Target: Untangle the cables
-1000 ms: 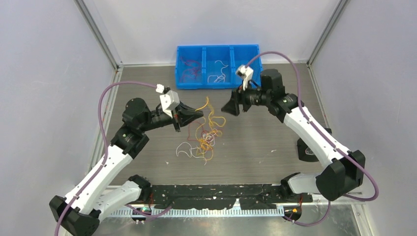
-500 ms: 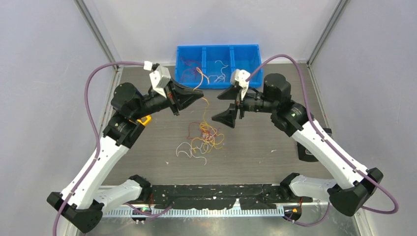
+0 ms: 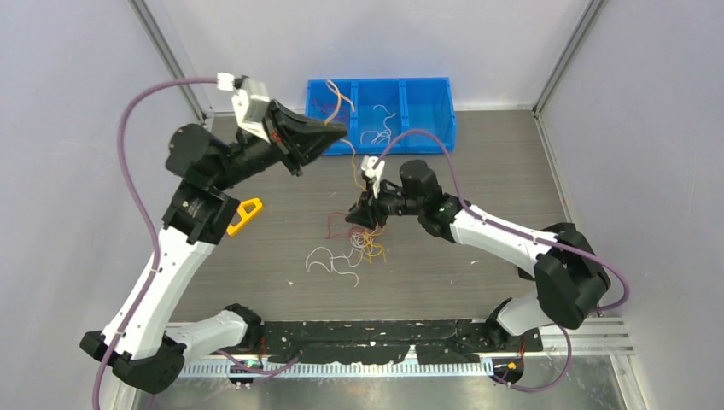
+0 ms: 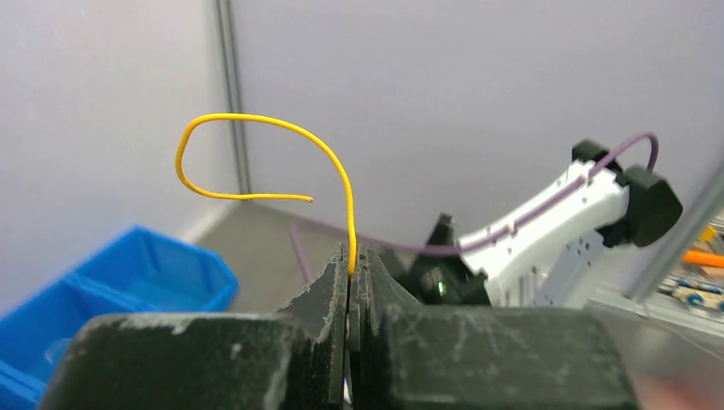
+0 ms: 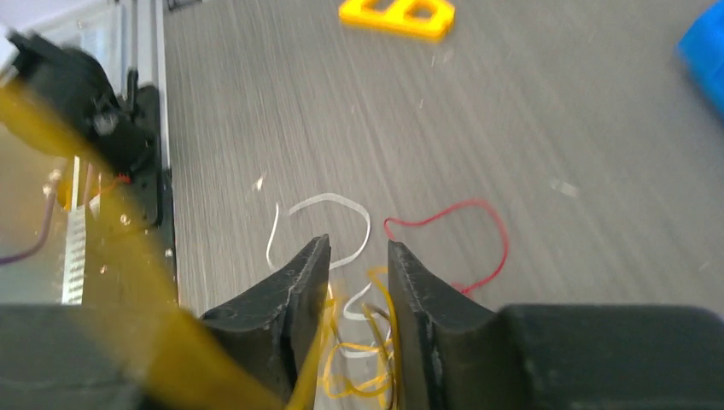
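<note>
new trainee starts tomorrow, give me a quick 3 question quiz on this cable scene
1. True or false: the left gripper is shut on a yellow wire.
2. Where is the right gripper? A) raised high above the table B) down at the tangle C) parked at its base
3. Fill in: the bin has ___ compartments.

Key: 1 true; 2 B; 3 three
</note>
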Controlling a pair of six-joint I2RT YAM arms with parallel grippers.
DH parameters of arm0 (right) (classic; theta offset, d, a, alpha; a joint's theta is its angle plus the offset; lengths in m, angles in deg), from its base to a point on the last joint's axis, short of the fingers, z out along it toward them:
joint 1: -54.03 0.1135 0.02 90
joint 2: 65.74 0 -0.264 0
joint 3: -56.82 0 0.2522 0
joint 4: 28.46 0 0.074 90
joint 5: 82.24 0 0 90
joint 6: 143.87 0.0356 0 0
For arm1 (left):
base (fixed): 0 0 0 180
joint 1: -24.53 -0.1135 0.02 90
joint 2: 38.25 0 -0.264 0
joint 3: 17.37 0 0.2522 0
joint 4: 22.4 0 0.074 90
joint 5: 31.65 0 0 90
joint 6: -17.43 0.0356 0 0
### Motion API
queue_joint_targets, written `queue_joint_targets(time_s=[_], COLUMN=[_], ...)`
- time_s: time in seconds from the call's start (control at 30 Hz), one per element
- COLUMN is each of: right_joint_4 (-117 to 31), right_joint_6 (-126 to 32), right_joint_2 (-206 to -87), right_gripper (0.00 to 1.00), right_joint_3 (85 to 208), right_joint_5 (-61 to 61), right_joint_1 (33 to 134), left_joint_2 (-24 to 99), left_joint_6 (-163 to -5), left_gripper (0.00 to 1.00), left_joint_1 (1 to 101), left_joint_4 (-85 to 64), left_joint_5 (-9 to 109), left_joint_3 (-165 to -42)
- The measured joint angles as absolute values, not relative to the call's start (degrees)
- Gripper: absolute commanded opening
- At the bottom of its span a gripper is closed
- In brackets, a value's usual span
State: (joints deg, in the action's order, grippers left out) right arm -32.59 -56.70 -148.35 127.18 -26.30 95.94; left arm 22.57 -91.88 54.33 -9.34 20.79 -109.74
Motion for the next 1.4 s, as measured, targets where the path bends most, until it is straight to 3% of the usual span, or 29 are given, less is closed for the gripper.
queue_joint_targets(time_s=[0.27,0.43,0.47,0.57,0.7,0.83,0.97,1.03,1.1,1.13,1.17,1.2,1.27,1.4], right_joint_4=[-29.67,-29.88,-30.34,-31.37,-35.02,-38.23,-36.16,-33.77,-31.22,-29.97,-28.99,-28.07,-27.00,-27.48], right_joint_6=[-56.81,-58.18,-58.53,-59.45,-61.07,-61.90,-60.13,-59.25,-58.47,-58.12,-57.81,-57.75,-58.07,-61.68], right_joint_2=[-151.98,-153.66,-153.66,-153.48,-151.54,-146.71,-141.72,-141.03,-141.72,-142.71,-144.13,-145.96,-149.68,-155.34], right_gripper=[0.34,0.38,0.41,0.62,0.81,0.91,0.95,0.87,0.68,0.47,0.36,0.19,0.07,0.05], right_joint_3=[118.42,115.77,115.53,115.51,115.93,117.52,120.69,122.27,123.82,124.52,125.33,126.18,127.10,124.56], right_joint_5=[-26.94,-26.85,-26.85,-26.94,-27.38,-27.70,-28.73,-29.10,-29.28,-29.41,-29.50,-29.50,-29.36,-28.36], right_joint_1=[95.94,95.89,95.87,95.48,94.56,93.36,93.27,94.19,95.46,96.00,96.44,96.81,97.16,96.94], left_joint_2=[27.49,29.02,29.08,29.10,29.13,29.13,29.15,29.19,29.24,29.26,29.28,29.28,29.30,29.54], left_joint_6=[-90.57,-91.71,-91.79,-91.90,-91.90,-92.14,-92.56,-92.89,-93.00,-93.02,-93.02,-93.00,-92.89,-92.89], left_gripper=[0.00,0.00,0.00,0.00,0.00,0.00,0.00,0.00,0.00,0.00,0.00,0.00,0.00,0.00], left_joint_1=[48.85,47.01,47.01,47.01,46.99,46.93,46.90,46.90,46.90,46.90,46.88,46.86,46.60,45.29], left_joint_4=[-12.56,-15.09,-15.42,-15.73,-16.05,-16.73,-17.04,-17.21,-17.58,-17.78,-17.87,-17.96,-18.13,-18.09], left_joint_5=[21.18,21.22,21.20,21.16,21.16,20.98,20.94,20.96,20.98,21.01,21.03,21.09,21.35,23.19], left_joint_3=[-128.95,-134.46,-134.59,-134.33,-133.30,-132.10,-131.29,-131.20,-131.18,-131.18,-131.18,-131.18,-131.18,-131.57])
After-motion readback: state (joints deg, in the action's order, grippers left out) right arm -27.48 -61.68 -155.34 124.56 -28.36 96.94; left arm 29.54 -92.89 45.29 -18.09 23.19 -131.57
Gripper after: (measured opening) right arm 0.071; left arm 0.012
